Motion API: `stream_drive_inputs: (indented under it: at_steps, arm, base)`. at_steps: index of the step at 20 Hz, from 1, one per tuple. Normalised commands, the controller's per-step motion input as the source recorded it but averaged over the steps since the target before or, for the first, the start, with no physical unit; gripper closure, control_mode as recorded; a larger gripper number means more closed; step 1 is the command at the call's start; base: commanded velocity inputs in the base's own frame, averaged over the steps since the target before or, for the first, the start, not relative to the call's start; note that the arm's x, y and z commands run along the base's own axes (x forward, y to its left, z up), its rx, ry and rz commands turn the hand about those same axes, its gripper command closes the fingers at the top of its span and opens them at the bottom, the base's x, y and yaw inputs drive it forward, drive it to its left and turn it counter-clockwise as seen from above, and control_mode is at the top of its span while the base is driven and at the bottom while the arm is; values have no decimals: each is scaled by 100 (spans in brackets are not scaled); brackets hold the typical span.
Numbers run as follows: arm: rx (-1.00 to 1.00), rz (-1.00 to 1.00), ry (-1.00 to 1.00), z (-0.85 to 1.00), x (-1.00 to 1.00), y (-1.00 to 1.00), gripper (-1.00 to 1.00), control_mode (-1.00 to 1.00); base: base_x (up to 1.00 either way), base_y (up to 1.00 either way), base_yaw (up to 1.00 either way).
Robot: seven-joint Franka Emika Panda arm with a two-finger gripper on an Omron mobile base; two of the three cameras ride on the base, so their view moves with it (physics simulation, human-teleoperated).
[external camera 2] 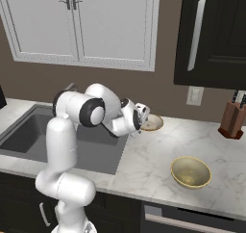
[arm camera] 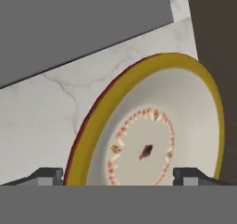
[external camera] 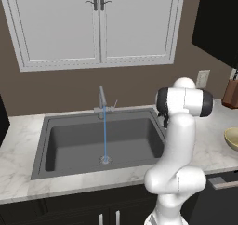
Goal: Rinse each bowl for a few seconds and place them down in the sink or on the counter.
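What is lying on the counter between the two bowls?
Nothing: the right base view shows bare counter between the far bowl and the near bowl.

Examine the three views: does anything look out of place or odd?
The faucet runs a thin stream onto the drain of the sink, yet no bowl is under it. Both bowls, tan and cream-yellow, sit on the counter.

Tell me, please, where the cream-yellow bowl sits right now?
In the right base view the cream-yellow bowl sits on the counter, right of the sink and near the front edge, well in front of the knife block.
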Motion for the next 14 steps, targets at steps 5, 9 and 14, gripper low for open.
stream_drive_inputs:
  at_steps: [5,9,14]
  arm:
    - [0,0,-1,19,-12,0,-100,-100]
    - [0,-9,-3,22,-27,-1,-100,-100]
    - [0,-17,-4,16,-24,0,-100,-100]
  base:
    - [0,0,0]
    - [0,0,0]
    - [0,0,0]
